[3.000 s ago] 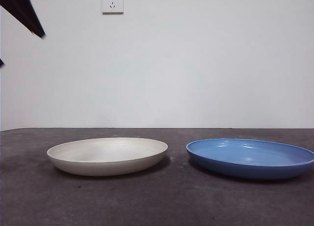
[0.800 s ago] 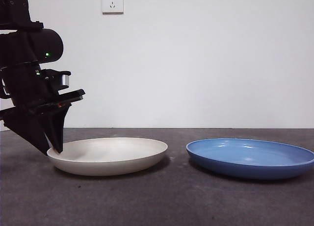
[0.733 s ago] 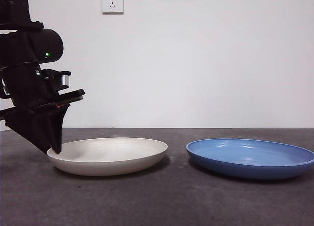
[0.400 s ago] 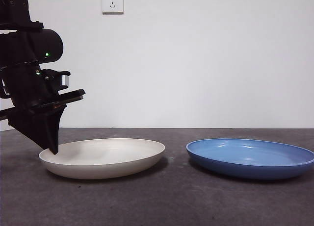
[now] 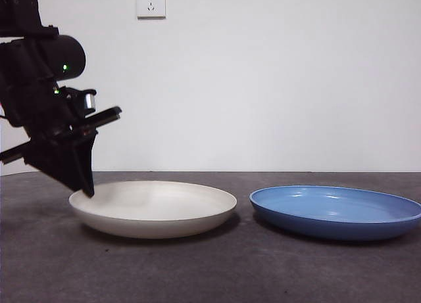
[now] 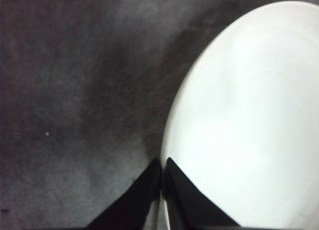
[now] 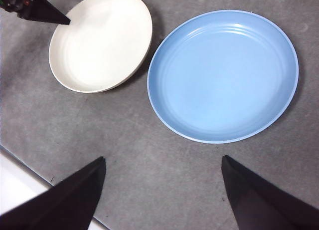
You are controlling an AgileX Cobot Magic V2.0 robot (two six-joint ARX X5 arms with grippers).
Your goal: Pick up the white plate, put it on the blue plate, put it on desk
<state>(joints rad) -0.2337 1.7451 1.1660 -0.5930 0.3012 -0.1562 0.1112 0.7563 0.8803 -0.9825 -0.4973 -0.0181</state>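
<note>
The white plate (image 5: 154, 208) lies left of the blue plate (image 5: 335, 211) on the desk (image 5: 210, 270). My left gripper (image 5: 85, 188) is shut on the white plate's left rim, which sits a little higher than its right side. In the left wrist view the two jaws of the left gripper (image 6: 163, 162) pinch the rim of the white plate (image 6: 249, 115), one inside and one outside. My right gripper (image 7: 163, 159) hangs high above the desk, jaws wide open and empty. Below it lie the blue plate (image 7: 223, 75) and the white plate (image 7: 99, 40).
A small gap separates the two plates. A white wall with a socket (image 5: 150, 2) stands behind the desk. The desk's edge (image 7: 20, 165) runs near the right gripper, with a pale strip beyond it. The left arm (image 7: 30, 4) shows dark at the white plate's far rim.
The left gripper came down, shut on the white plate's left rim and tugged it left. Since then it has risen and shifted right, carrying the plate right with its left rim higher.
</note>
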